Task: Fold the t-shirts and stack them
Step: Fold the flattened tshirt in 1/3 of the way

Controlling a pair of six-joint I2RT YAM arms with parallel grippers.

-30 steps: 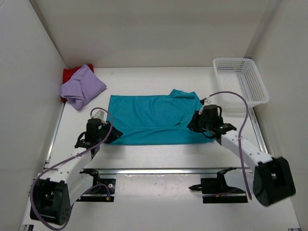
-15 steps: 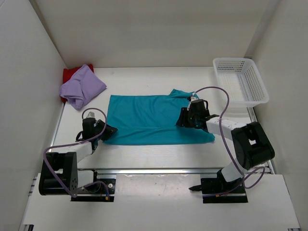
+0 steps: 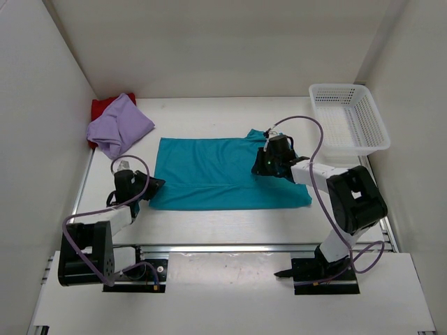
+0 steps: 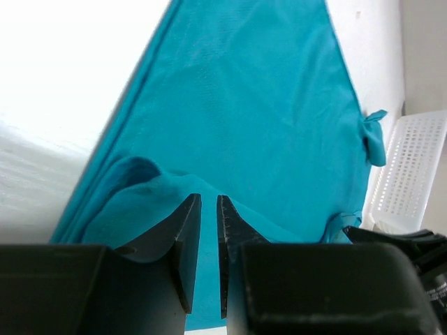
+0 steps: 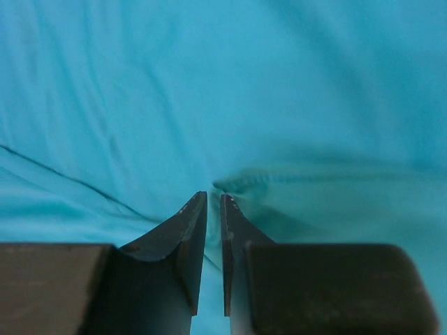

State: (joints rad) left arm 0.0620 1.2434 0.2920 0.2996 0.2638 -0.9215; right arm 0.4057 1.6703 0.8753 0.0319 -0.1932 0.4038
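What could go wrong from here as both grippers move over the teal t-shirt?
The left gripper may pinch only a bunched corner of the teal t-shirt; it may slip free when lifted.
The right gripper may pinch puckered cloth inside the shirt's outline, so it may lift one layer only.

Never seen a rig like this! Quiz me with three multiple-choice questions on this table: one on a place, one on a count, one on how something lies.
1. Where on the table is the white basket? A. Between the arms. B. Near left corner. C. Far right corner.
2. How many t-shirts are in view? A. One. B. Three. C. Five.
3. How does the teal t-shirt lie? A. Spread out flat. B. Balled up. C. Draped over the basket.

1 C: it sits at the far right, by the wall.
2 B: the teal one, plus a lavender t-shirt on a red t-shirt in the far left corner.
3 A: it lies open mid-table.
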